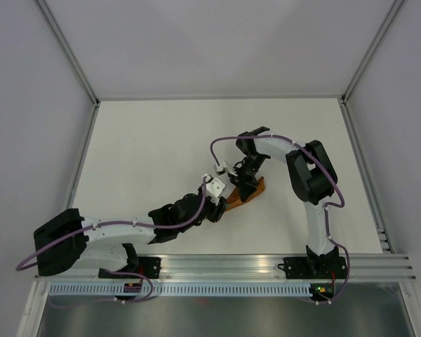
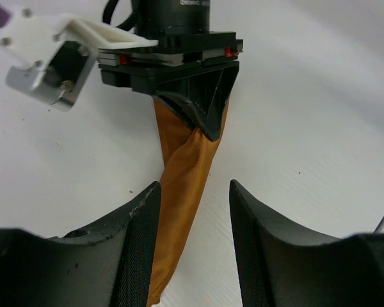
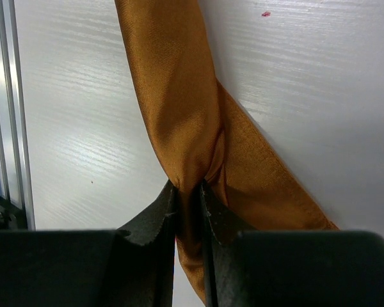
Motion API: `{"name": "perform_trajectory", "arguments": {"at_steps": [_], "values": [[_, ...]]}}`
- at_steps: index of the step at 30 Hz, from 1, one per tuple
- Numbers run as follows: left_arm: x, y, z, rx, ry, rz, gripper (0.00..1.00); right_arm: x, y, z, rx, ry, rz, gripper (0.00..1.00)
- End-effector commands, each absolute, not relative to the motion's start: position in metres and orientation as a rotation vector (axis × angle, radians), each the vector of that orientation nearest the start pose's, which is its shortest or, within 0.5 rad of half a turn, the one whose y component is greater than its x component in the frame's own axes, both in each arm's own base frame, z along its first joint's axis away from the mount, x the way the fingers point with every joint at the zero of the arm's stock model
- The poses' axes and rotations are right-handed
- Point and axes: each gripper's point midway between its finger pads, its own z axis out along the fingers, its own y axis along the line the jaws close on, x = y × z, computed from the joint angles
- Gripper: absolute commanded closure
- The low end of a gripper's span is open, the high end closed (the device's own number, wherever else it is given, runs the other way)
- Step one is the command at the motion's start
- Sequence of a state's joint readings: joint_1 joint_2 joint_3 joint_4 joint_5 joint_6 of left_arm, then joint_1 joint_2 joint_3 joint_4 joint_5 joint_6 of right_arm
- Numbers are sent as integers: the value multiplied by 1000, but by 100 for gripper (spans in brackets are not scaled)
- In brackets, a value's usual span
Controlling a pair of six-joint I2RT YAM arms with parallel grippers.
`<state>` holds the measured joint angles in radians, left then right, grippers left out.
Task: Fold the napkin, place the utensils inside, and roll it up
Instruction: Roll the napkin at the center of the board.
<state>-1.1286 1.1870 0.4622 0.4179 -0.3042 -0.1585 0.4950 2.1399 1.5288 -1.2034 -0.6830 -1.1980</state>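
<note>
The rust-brown napkin (image 1: 247,194) is bunched into a narrow twisted strip on the white table, mostly hidden under both grippers in the top view. My right gripper (image 3: 189,192) is shut on the napkin (image 3: 179,96), pinching a fold of it between its fingers. In the left wrist view the napkin (image 2: 182,179) runs from the right gripper (image 2: 208,125) down beyond my left gripper's open fingers (image 2: 193,192), touching neither finger. My left gripper (image 1: 221,200) is open above the strip. No utensils are in view.
The white table (image 1: 161,140) is bounded by an aluminium frame rail (image 1: 231,265) at the near edge and white walls at the sides. The right arm's elbow (image 1: 309,172) stands right of the napkin.
</note>
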Motion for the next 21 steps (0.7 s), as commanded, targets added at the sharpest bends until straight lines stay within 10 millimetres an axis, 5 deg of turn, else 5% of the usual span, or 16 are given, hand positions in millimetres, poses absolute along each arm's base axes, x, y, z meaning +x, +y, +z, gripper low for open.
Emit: {"name": "perform_trajectory", "arguments": {"at_steps": [1,11,21], "values": [[204,-327,118,875,1743,-461,48,245,216,0,-2160,2071,1101,100],[207,-365,83,1089,1749,-415,47,245,214,-6,-2154,2102,1095,100],[213,-370,42,1139,1808,-345,50,247,215,-9,-2131,2120,1096,99]]}}
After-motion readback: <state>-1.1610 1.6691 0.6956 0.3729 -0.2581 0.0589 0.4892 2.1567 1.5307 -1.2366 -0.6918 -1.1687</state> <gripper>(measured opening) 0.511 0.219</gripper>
